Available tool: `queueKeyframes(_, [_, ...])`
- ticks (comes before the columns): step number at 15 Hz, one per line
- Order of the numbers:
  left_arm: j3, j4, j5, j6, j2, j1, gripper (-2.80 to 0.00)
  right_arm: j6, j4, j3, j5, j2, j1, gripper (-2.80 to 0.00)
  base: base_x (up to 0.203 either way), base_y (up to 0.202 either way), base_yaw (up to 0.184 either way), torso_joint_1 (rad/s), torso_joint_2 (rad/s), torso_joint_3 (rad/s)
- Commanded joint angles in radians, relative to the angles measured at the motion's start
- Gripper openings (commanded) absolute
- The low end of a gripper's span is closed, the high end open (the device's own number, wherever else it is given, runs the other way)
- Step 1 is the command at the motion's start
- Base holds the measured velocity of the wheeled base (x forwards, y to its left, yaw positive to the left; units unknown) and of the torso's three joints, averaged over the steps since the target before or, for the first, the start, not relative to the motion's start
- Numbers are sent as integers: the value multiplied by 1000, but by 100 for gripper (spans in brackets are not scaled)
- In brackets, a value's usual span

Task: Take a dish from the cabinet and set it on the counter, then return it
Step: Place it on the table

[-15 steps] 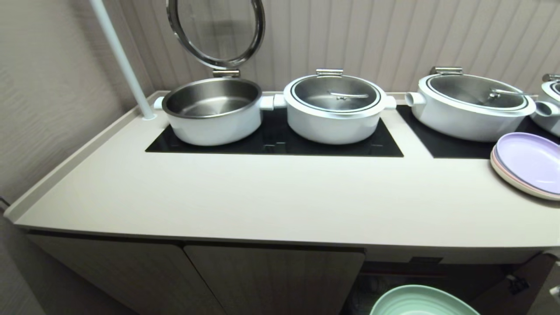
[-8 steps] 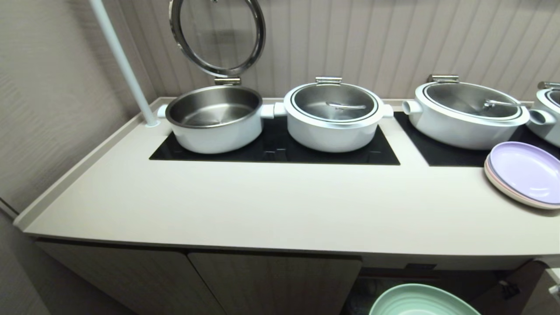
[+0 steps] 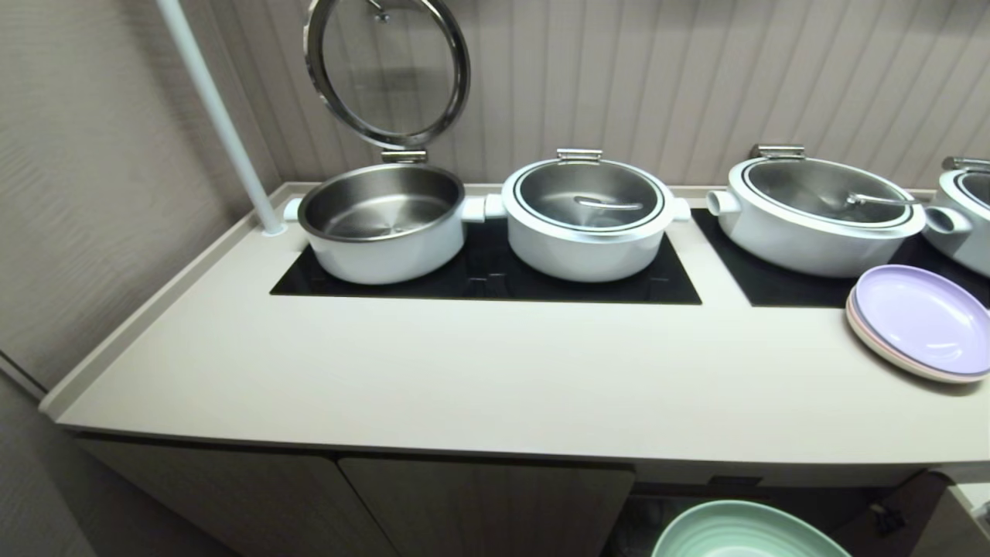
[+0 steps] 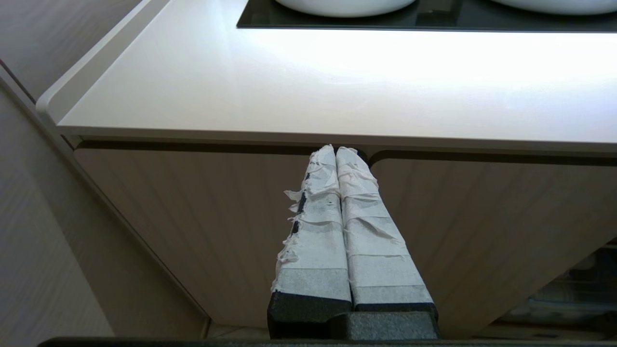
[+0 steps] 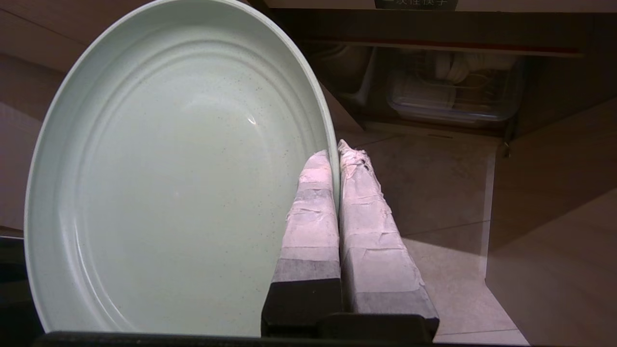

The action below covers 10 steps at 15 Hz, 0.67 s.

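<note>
My right gripper (image 5: 336, 150) is shut on the rim of the mint-green dish (image 5: 173, 173), holding it in the air in front of the open cabinet (image 5: 434, 72). In the head view only the dish's far edge (image 3: 742, 530) shows at the bottom, below the counter's front edge (image 3: 495, 387); the right gripper itself is out of that view. My left gripper (image 4: 336, 149) is shut and empty, held in front of the closed cabinet doors (image 4: 202, 217) just under the counter's lip (image 4: 289, 137).
On the counter stand several white pots on black cooktop panels (image 3: 487, 271); the left pot (image 3: 383, 220) has its glass lid (image 3: 387, 70) raised. A lilac plate stack (image 3: 916, 321) sits at the right. A white pole (image 3: 220, 116) rises at the back left. A clear container (image 5: 453, 94) lies inside the cabinet.
The whole head view has shifted downward in the picture as the camera rose; pots and counter appear lower and farther. The dish stays at the bottom edge, still gripped.
</note>
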Motion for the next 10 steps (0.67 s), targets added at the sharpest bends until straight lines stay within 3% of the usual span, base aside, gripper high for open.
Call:
queueKeyframes(1, [0, 0, 1, -1, 0, 0, -280, 2, 1, 0, 1, 1, 0, -280, 0, 0, 0, 17, -46, -2])
queueKeyframes(10, [0, 0, 1, -1, 0, 0, -280, 14, 14, 0, 2, 4, 1, -280, 0, 0, 0, 0, 0, 0])
